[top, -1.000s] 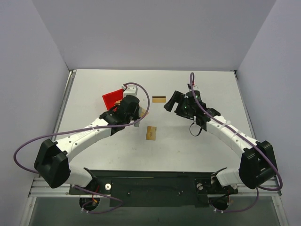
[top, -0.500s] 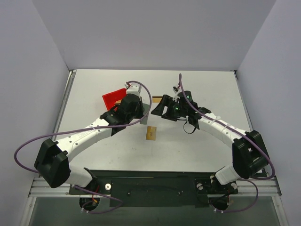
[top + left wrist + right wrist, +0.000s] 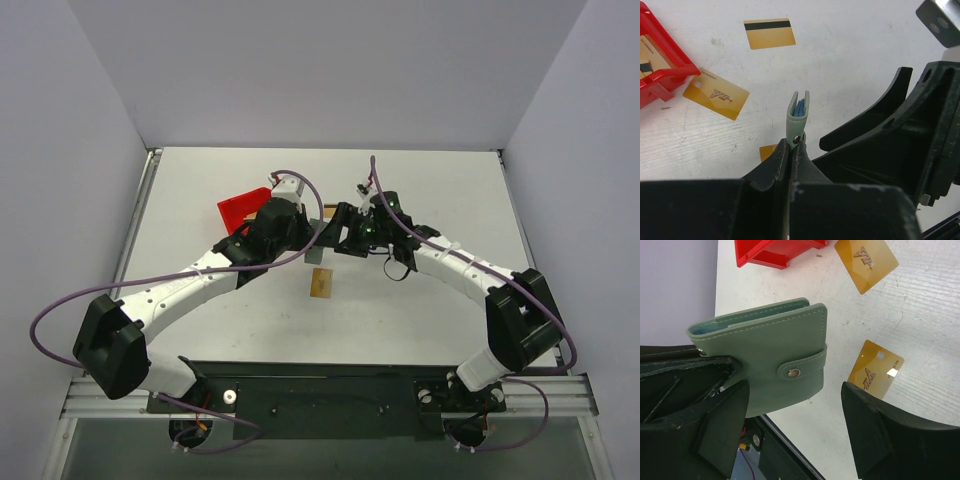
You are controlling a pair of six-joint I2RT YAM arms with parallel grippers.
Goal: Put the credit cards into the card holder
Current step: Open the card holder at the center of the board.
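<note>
The card holder [image 3: 775, 355] is a grey-green wallet with its snap tab fastened. My left gripper [image 3: 794, 145] is shut on one edge of it and holds it above the table; it shows edge-on [image 3: 799, 111] with blue lining in the left wrist view. My right gripper [image 3: 794, 390] stands open around the wallet's lower part, and its right finger [image 3: 875, 435] is well apart from the wallet. In the top view the two grippers meet at the wallet [image 3: 328, 213]. Gold credit cards lie on the table: one striped [image 3: 769, 33], one with a logo [image 3: 716, 93], another [image 3: 321, 283] nearer the bases.
A red plastic bin [image 3: 243, 208] with cards in it [image 3: 657, 52] sits left of the left gripper. One gold card [image 3: 875, 371] lies under the right gripper and one [image 3: 866, 257] beside the bin. Grey walls stand round the white table [image 3: 450, 190].
My right gripper has swung left across the table to the wallet, and its jaws have narrowed a little. The left gripper has shifted the wallet slightly right and up the view.
</note>
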